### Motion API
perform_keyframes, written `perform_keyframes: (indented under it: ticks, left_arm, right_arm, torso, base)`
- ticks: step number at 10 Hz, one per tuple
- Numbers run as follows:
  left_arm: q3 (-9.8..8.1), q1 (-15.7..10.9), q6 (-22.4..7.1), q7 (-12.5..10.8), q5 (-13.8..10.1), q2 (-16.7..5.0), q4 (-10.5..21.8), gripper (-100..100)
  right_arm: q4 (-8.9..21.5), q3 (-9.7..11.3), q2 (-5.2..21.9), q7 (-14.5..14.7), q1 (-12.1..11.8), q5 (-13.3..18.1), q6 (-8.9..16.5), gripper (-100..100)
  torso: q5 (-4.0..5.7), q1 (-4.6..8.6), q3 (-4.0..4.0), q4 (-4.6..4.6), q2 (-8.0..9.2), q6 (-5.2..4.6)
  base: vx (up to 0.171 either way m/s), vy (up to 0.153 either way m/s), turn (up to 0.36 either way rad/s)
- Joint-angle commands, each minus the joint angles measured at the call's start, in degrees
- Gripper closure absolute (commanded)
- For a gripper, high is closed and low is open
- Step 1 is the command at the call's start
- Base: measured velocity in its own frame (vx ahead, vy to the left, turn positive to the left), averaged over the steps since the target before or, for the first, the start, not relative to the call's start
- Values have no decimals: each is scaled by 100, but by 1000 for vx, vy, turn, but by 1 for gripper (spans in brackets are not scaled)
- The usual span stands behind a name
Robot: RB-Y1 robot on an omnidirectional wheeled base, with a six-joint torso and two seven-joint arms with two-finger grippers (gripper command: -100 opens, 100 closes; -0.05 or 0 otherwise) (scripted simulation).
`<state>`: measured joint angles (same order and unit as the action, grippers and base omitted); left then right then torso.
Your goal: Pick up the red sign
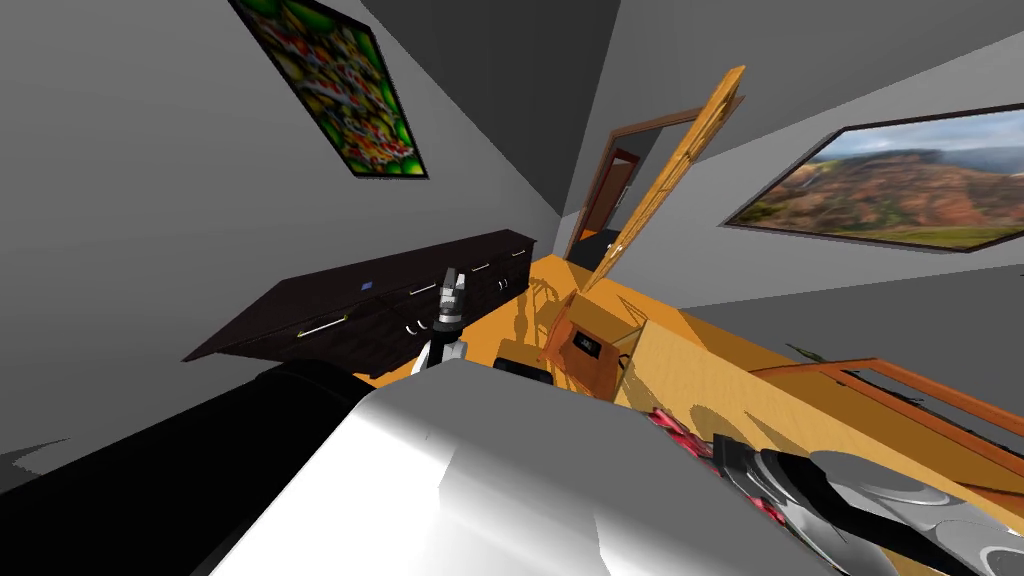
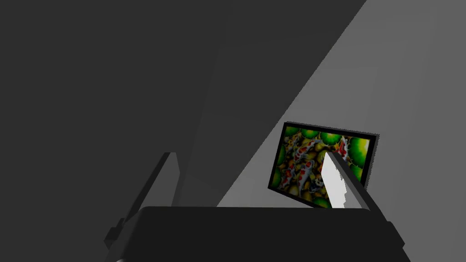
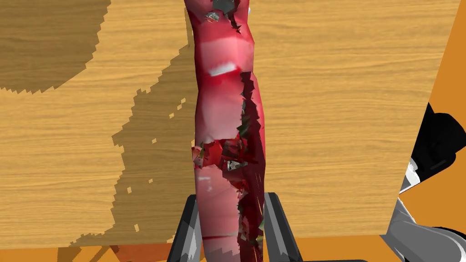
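The red sign [image 3: 225, 104] is a long, narrow, crumpled red piece standing over a light wooden tabletop [image 3: 346, 113]. My right gripper [image 3: 230, 229] is shut on its lower end, one finger pressing each side. In the head view the red sign [image 1: 675, 428] pokes out beside my right forearm, at the near edge of the wooden table [image 1: 700, 375]. My left gripper [image 1: 452, 287] is raised in front of the dark sideboard, and its wrist view shows the left gripper [image 2: 252, 182] open with nothing between the fingers.
A long dark sideboard [image 1: 400, 310] runs along the left wall. A wooden chair [image 1: 590, 345] stands at the table's far end, with an open wooden door [image 1: 665, 190] behind it. An orange railing [image 1: 930, 405] runs on the right. The floor is orange.
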<state>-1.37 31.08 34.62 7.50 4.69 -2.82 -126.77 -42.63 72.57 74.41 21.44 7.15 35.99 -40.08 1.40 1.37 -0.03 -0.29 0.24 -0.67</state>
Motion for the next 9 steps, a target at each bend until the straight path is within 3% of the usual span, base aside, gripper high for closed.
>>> perform_keyframes:
  ticks: [1,2,3,4,5,6,7,8,9]
  left_arm:
    - [0,0,0,0,0,0,0,0]
    - [0,-1,0,0,0,0,0,0]
    - [0,0,0,0,0,0,0,0]
    - [0,0,0,0,0,0,0,0]
    - [1,-1,0,0,0,0,0,0]
    - [0,0,0,0,0,0,0,0]
    - [0,0,0,0,0,0,0,0]
    - [1,-1,0,0,0,0,0,0]
    - [0,1,0,0,0,0,0,0]
  right_arm:
    - [-91,42,4,-91,151,260,-1,100]
    - [125,23,-227,-199,388,447,-241,100]
    - [125,23,-227,-199,599,637,-241,100]
    - [125,23,-227,-199,599,752,-241,100]
    - [340,4,-458,-306,876,960,-480,100]
    - [340,4,-458,-306,1048,1111,-480,100]
    - [340,4,-458,-306,1048,1244,-480,100]
    - [556,-15,-689,-414,1308,1433,-719,100]
    - [556,-15,-689,-414,1481,1588,-719,100]
  torso:
    - [0,0,0,0,0,0]
    - [-1,1,3,3,3,9]
    - [18,9,-2,-4,0,-4]
    - [22,12,-4,-5,-3,1]
    - [19,10,-2,-4,1,5]
    - [31,15,-5,-10,0,-8]
    - [31,15,-5,-11,1,-6]
    - [29,15,-2,-9,5,4]
    - [31,18,-5,-13,2,-14]
  base:
    - [7,6,-49]
    - [21,-12,-299]
    - [28,-1,-268]
    - [14,9,-36]
    - [25,-1,-307]
    - [27,11,-295]
    - [11,11,-42]
    - [29,-3,-358]
    - [27,9,-260]
